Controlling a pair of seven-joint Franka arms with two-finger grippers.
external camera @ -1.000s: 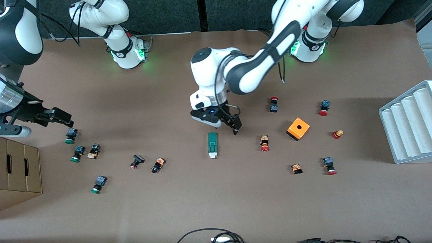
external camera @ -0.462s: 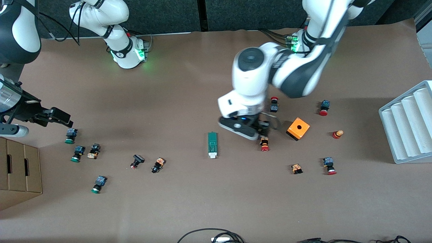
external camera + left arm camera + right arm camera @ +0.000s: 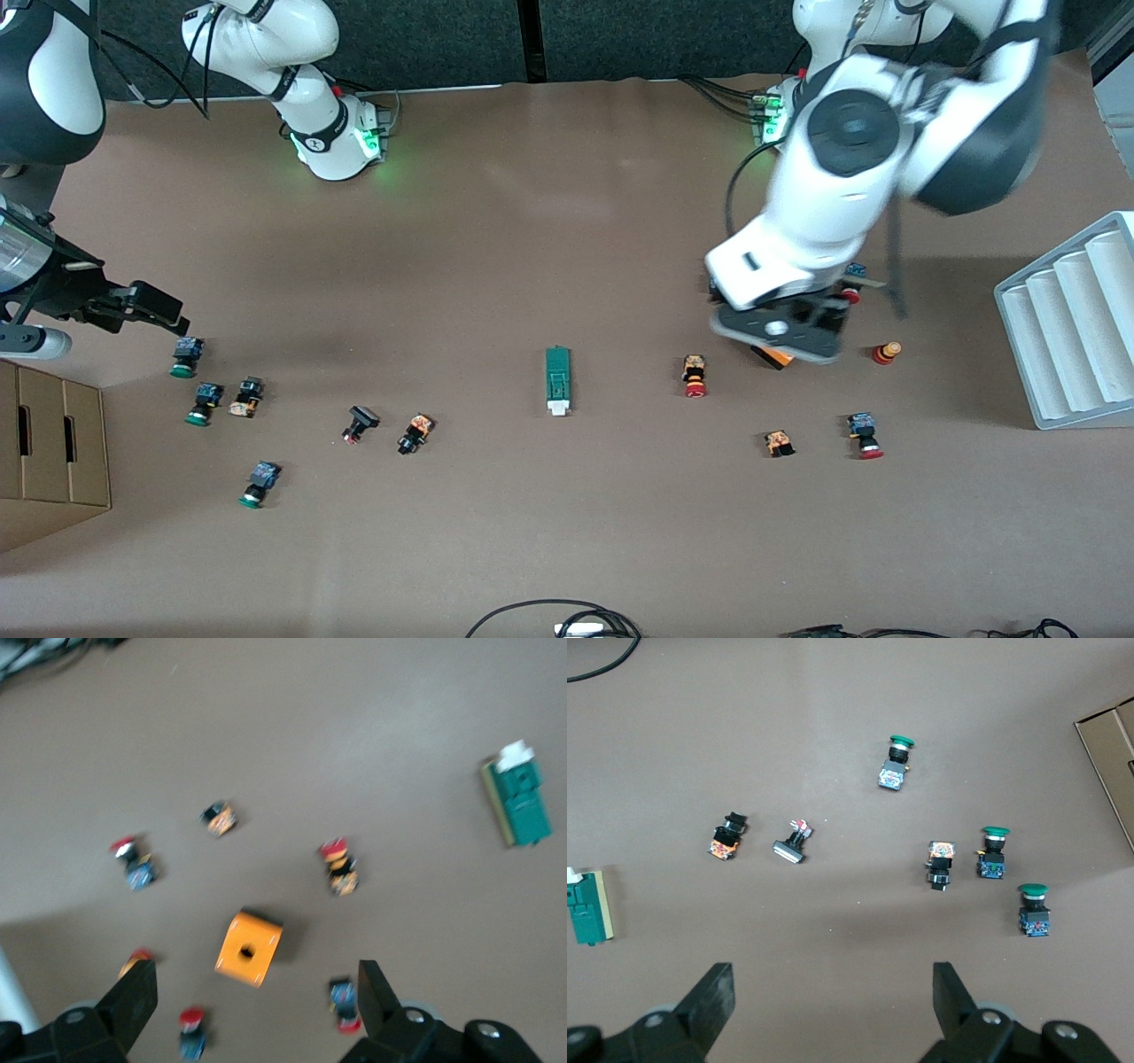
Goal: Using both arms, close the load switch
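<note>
**Spotter:** Where's the switch from your side?

**Operator:** I see the switch (image 3: 557, 381) flat on the table (image 3: 567, 532) about mid-length, white end toward the front camera, nothing touching it. Using it as my landmark: a red-capped button (image 3: 695, 376) lies beside it toward the left arm's end, and a small black button (image 3: 415, 433) lies a little nearer the camera toward the right arm's end.

**Spotter:** And the fingers?

**Operator:** Both pairs are spread and empty. My left gripper (image 3: 252, 1010) hangs over the orange box (image 3: 249, 948), well away from the switch toward the left arm's end; in its wrist view the switch (image 3: 517, 801) sits out at the frame's edge. My right gripper (image 3: 833, 1005) is up over the right arm's end, above the green-capped buttons (image 3: 993, 852), and the switch (image 3: 588, 907) barely shows in its wrist view. That arm is just waiting.

**Spotter:** What changed?

**Operator:** A second ago the left gripper was right above the switch's green end. Half a second ago it was over the red-capped button. Now it has swung on to the box. The switch hasn't shifted, and the right gripper (image 3: 133, 304) has held its place.
</note>
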